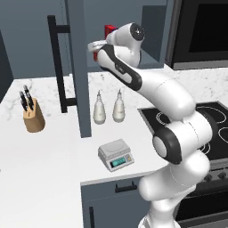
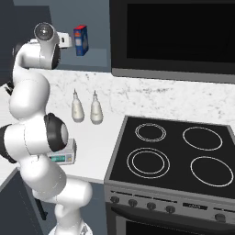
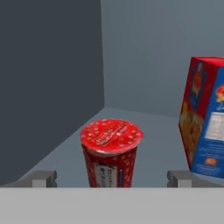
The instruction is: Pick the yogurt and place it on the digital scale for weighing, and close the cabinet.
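Note:
The yogurt (image 3: 111,151), a small red cup with a red lid, stands on the shelf inside the cabinet (image 3: 48,78). My gripper (image 3: 112,178) is open and level with the cup, which is still ahead of the two fingertips (image 3: 43,178). From the left base view the hand (image 1: 99,46) reaches into the open cabinet, and a sliver of the red cup (image 1: 95,56) shows below it. The cabinet door (image 1: 80,67) stands open, edge-on, with its long black handle (image 1: 58,67). The digital scale (image 1: 116,154) sits near the counter's front edge, partly hidden by my arm in the right base view.
A tall red-and-blue box (image 3: 205,118) stands on the shelf just right of the cup. Two pale bottles (image 1: 109,107) stand on the counter below the cabinet. A knife block (image 1: 33,116) is at the left, and a black stovetop (image 2: 176,153) at the right under a black oven unit (image 2: 172,34).

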Available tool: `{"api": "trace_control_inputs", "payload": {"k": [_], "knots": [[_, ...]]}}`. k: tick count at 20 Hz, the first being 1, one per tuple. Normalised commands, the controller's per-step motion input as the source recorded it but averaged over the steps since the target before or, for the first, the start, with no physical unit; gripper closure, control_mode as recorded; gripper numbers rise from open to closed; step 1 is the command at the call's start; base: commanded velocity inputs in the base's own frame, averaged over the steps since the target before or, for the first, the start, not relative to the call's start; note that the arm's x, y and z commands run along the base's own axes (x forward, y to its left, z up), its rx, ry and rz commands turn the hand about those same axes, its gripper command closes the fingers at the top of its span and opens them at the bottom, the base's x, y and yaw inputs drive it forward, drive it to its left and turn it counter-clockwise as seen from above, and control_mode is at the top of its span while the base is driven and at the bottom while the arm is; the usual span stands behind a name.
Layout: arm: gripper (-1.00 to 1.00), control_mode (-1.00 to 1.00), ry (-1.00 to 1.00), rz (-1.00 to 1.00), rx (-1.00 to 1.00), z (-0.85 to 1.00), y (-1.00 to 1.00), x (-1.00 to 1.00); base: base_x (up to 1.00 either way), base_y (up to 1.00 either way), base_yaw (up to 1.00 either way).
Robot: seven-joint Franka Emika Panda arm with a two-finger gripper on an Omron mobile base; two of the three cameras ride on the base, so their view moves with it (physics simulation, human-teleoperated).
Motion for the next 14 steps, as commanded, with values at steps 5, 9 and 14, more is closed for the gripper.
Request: {"api": "trace_control_inputs", "payload": {"k": [5,9,14], "knots": [[-1.00,-1.00,0.00,0.00,0.00,-0.10,0.01,0.16,0.00,0.00,0.00],[-1.00,-1.00,0.00,0.00,0.00,-0.17,0.02,0.19,0.00,0.00,0.00],[-1.00,-1.00,0.00,0.00,0.00,-0.20,0.03,0.13,0.00,0.00,0.00]]}}
